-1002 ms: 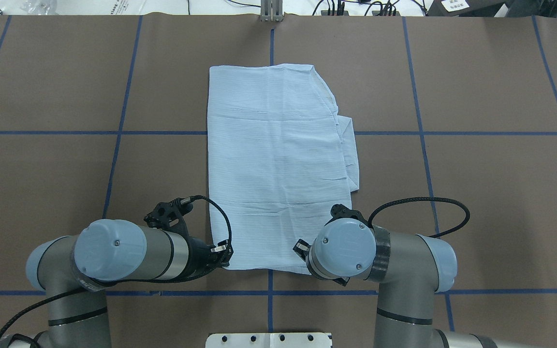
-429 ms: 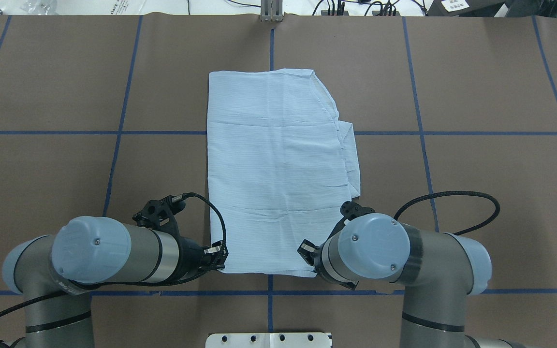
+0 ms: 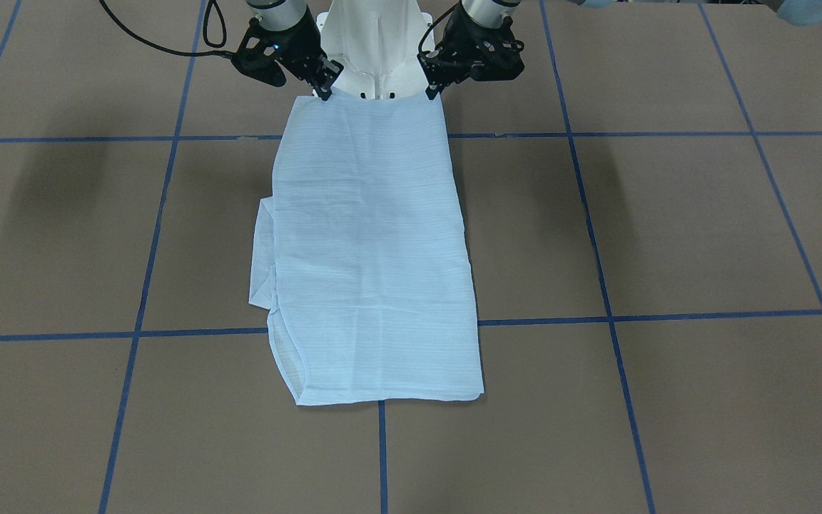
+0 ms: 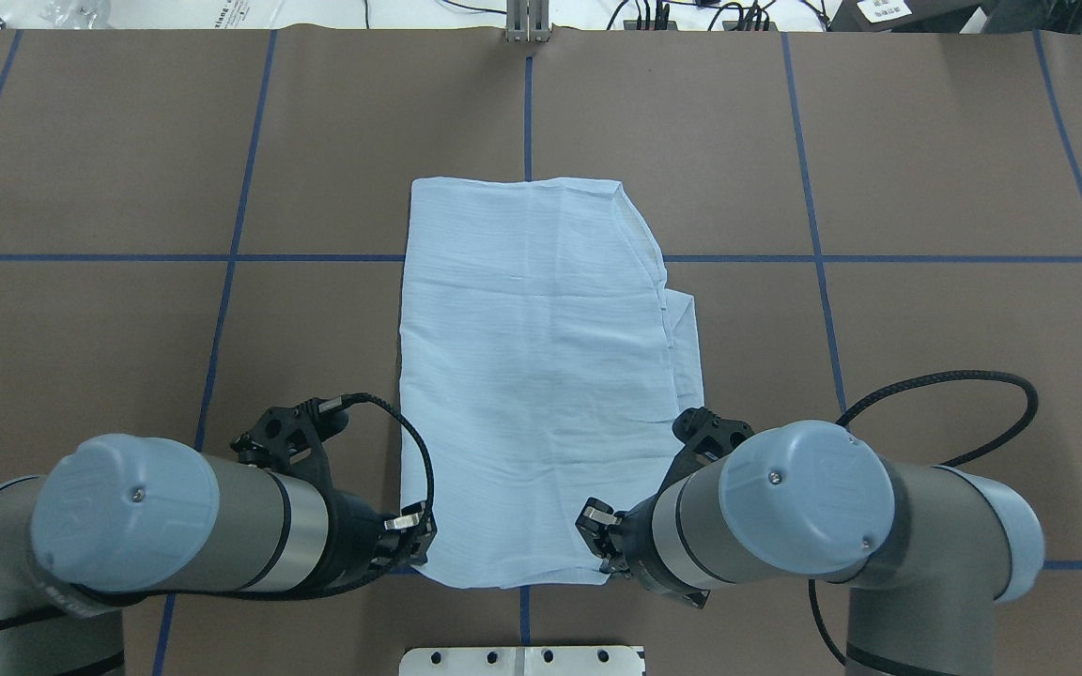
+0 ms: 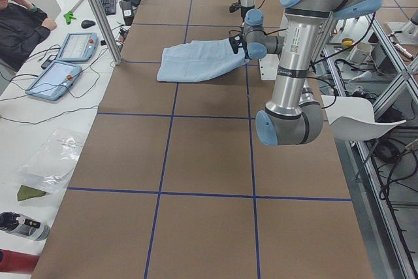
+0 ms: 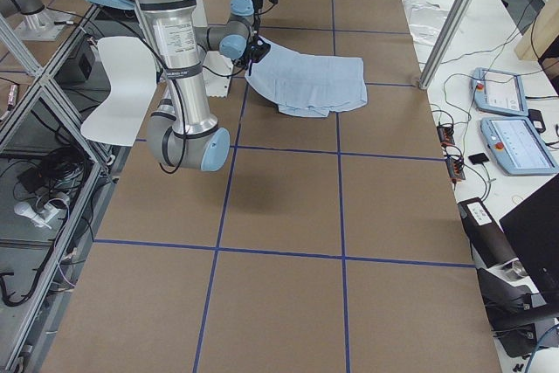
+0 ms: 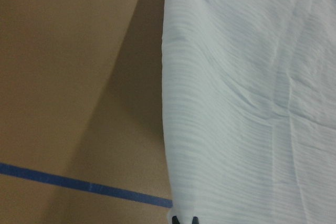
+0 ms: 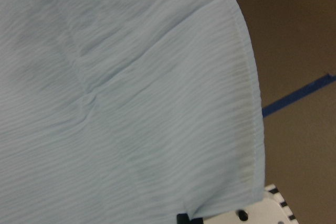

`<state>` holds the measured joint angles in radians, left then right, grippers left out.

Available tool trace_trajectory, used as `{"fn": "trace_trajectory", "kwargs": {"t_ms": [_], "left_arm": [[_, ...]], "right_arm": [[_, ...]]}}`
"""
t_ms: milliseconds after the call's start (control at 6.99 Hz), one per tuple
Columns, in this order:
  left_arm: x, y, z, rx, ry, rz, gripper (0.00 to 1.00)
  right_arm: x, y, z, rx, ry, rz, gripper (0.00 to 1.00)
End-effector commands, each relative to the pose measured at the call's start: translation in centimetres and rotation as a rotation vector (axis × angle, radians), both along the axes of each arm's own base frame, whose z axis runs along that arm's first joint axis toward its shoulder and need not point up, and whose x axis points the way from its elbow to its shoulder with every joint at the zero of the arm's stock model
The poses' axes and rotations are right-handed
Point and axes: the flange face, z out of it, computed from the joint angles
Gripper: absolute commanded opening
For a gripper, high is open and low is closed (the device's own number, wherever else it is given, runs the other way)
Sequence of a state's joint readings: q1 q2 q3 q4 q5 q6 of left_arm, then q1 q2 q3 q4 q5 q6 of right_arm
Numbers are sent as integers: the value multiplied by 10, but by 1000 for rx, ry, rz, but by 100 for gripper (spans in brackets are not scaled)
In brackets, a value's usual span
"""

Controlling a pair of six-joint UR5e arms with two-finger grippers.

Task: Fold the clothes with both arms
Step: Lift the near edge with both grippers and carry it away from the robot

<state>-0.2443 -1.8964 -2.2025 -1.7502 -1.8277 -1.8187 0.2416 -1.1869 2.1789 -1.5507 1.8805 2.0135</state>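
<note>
Both near corners of the shirt [image 4: 541, 376] are pinched between closed fingers: left gripper [image 4: 417, 543] at 7 o'clock, right gripper [image 4: 599, 543] at 5 o'clock. The rest lies on the table [image 4: 926, 329] toward 12 o'clock.

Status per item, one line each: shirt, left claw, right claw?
shirt: folded into a long panel, edge nearest the robot raised off the table, far end lying flat, an under-layer poking out on the robot's right.
left claw: shut, pinching the shirt's raised corner on its side.
right claw: shut, pinching the other raised corner.
</note>
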Motion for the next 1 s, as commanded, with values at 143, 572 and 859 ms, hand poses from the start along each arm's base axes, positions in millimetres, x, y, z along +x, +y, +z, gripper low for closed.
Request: {"fn": "trace_trajectory", "kwargs": {"t_ms": [143,572,859], "left_arm": [[-60,52,-44,-34,7,138,0],[-66,50,-49,-36,14,139,0],[-74,-1,-45,-18,-1,28,0]], "right_arm": [[50,12,-35,-67,-108,-123,0],[67,-23,-25,-106,-95,-91,0],[57,-66,-14,-65,-60,-34,0]]}}
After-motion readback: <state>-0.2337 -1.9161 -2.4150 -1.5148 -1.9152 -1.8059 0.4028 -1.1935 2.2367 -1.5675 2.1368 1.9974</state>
